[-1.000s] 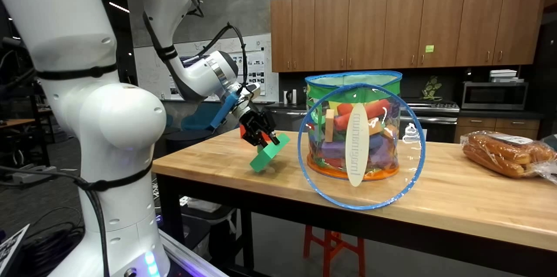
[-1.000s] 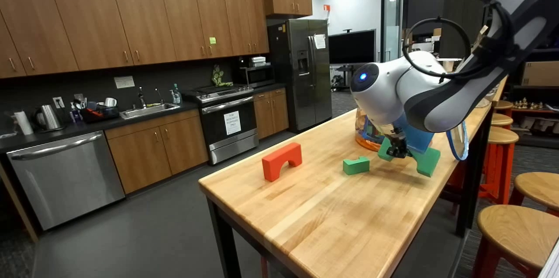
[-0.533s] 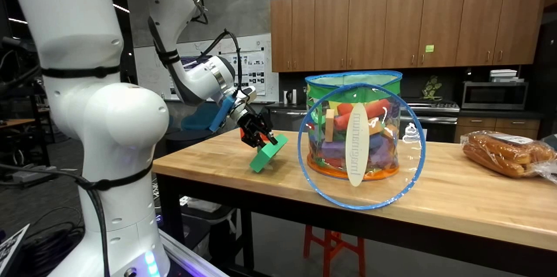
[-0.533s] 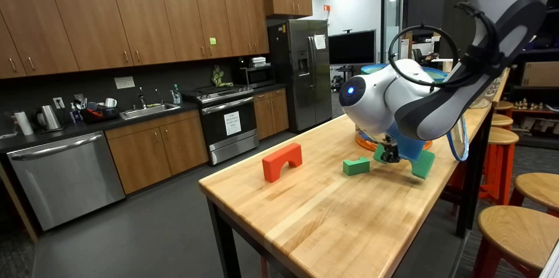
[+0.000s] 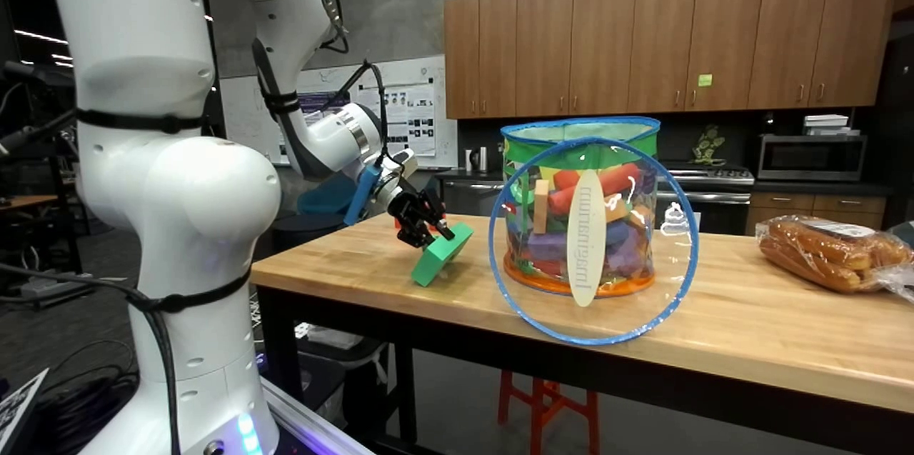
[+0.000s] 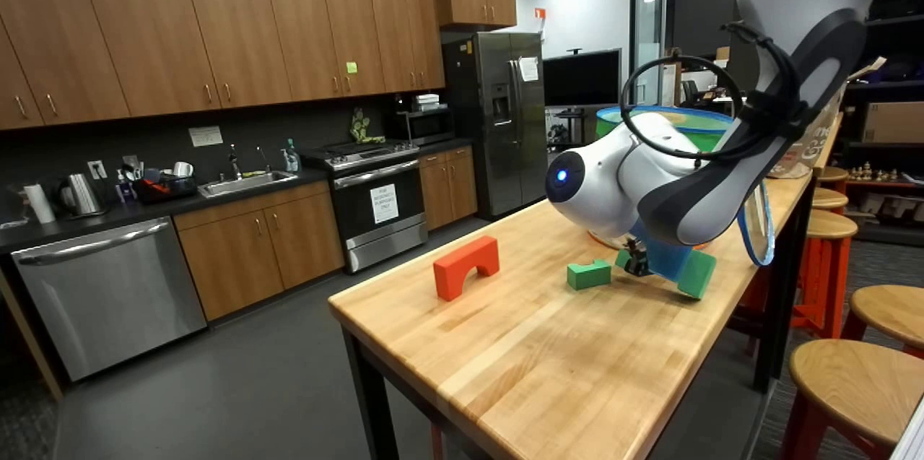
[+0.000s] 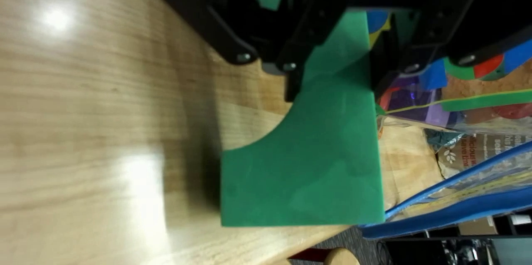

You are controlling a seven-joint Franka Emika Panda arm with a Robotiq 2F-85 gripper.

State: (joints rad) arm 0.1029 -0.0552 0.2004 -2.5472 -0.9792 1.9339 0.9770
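Wrist view shows a big green foam-like arch block [image 7: 324, 161] in the middle of the frame. The black two-finger gripper [image 7: 334, 80] pinches it at its thin part, with a finger on each side. In both exterior views the block is tilted over the pale wooden table [image 6: 505, 344]; I cannot tell if its low corner touches the wood. So grabbing it looks done, and letting it go is not done yet.

Near it, right of the middle in an exterior view, lies a small green block with a dip in its top [image 6: 588, 276]. A red arch block [image 6: 462, 259] stands well apart, closer to the middle. Both are loose, so picking those up is not done.

Farther out, right of the middle in an exterior view, stands a round clear plastic bin with a green band [image 5: 521, 155]. It has many coloured blocks [image 5: 623, 178] in it, and its top has no cover. The held block is outside it. A round clear lid with a blue edge [image 5: 587, 237] is upright in front of the bin. At the right edge sits a clear plastic bag of long brown buns [image 5: 832, 251].
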